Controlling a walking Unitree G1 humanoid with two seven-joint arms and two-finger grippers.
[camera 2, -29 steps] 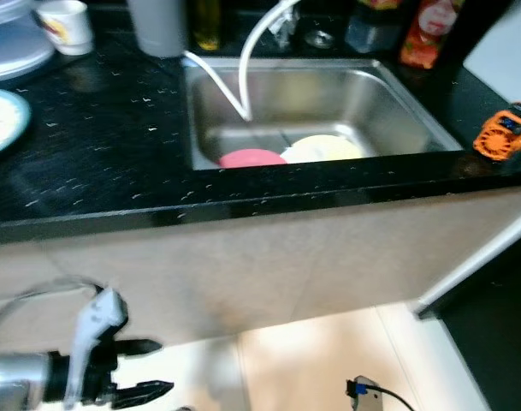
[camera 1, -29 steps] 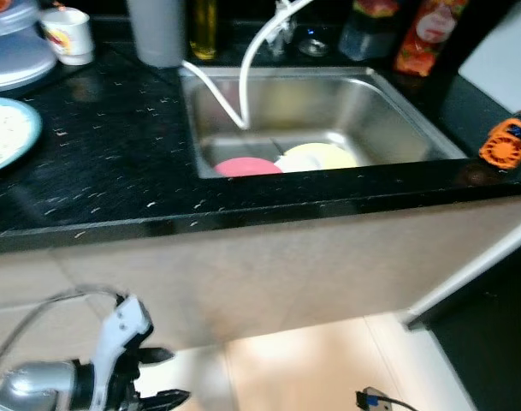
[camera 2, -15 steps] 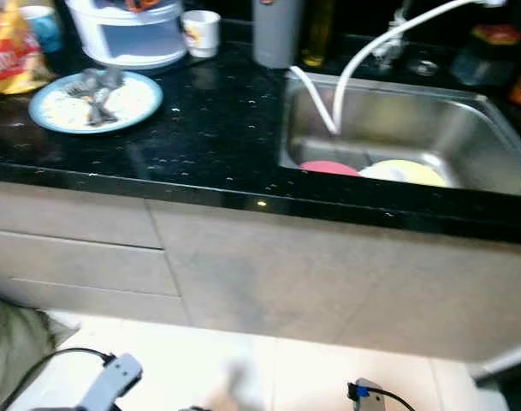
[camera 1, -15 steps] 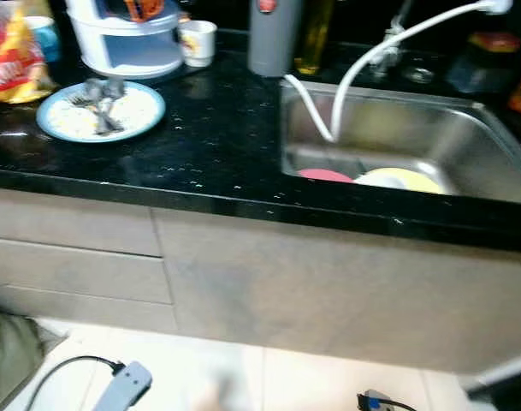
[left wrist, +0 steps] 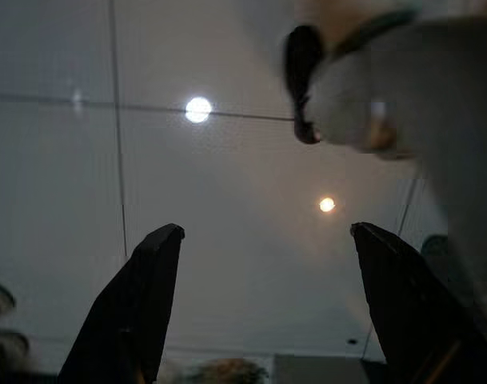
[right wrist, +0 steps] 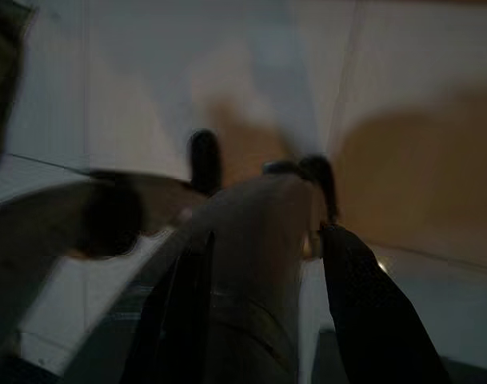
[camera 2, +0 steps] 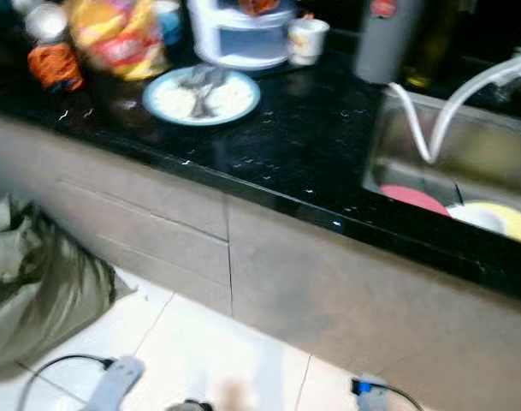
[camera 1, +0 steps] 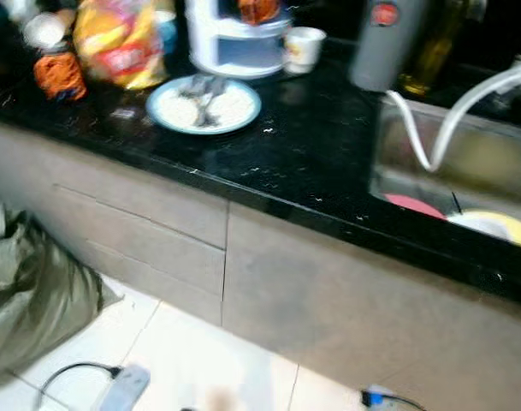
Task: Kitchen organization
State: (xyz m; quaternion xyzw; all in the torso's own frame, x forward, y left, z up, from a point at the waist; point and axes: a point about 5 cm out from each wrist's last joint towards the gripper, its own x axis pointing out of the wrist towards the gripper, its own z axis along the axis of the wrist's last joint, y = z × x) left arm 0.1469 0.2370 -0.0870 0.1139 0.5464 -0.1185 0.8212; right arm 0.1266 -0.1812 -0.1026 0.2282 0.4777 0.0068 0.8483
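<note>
While a plate [camera 1: 204, 104] is sitting on the counter [camera 1: 311, 145], both grippers [left wrist: 259, 304] [right wrist: 263, 296] are hanging low, fingers spread, well apart from it.

table [camera 1: 320, 163] (black, speckled) | blue-rimmed plate [camera 1: 204, 106], white cup [camera 1: 303, 48], snack bag [camera 1: 121, 41], grey canister [camera 1: 381, 43] | floor [camera 1: 200, 360]: olive bag [camera 1: 29, 300]

No lettering, number or sign can be read anywhere; the pictures are blurred. The yellow and red snack bag [camera 1: 119, 43] at the back left of the black speckled worktop [camera 1: 303, 154] bears a red patch with pale marks too smeared to make out. The small white cup [camera 1: 303, 47] near the back edge carries a coloured print, and the grey cylindrical flask [camera 1: 381, 43] a red round emblem, neither legible.
</note>
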